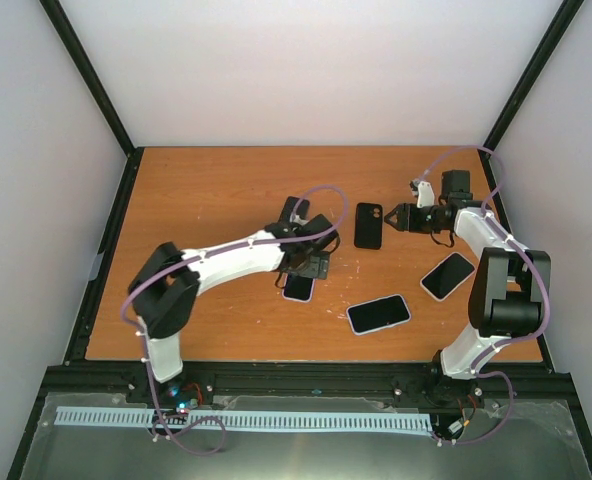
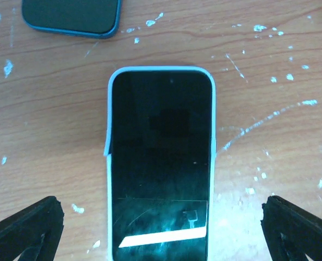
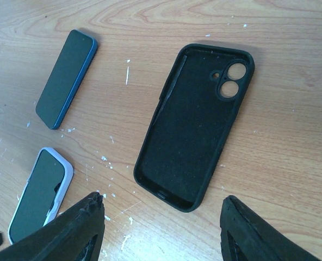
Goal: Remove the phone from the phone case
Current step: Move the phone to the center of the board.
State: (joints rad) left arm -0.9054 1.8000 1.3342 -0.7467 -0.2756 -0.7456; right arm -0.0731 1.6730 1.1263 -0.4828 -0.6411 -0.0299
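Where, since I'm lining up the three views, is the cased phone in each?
Top: cased phone at centre, poking out below the left gripper.
Left wrist: centre, lengthwise between the open jaws.
Right wrist: bottom left corner.
Shared landmark: the blue phone, above it in both wrist pictures.

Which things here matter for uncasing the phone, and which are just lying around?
Job: phone in the pale case, left gripper open above it.
Lying about: empty black case, blue phone, rightmost phone, near-edge phone.
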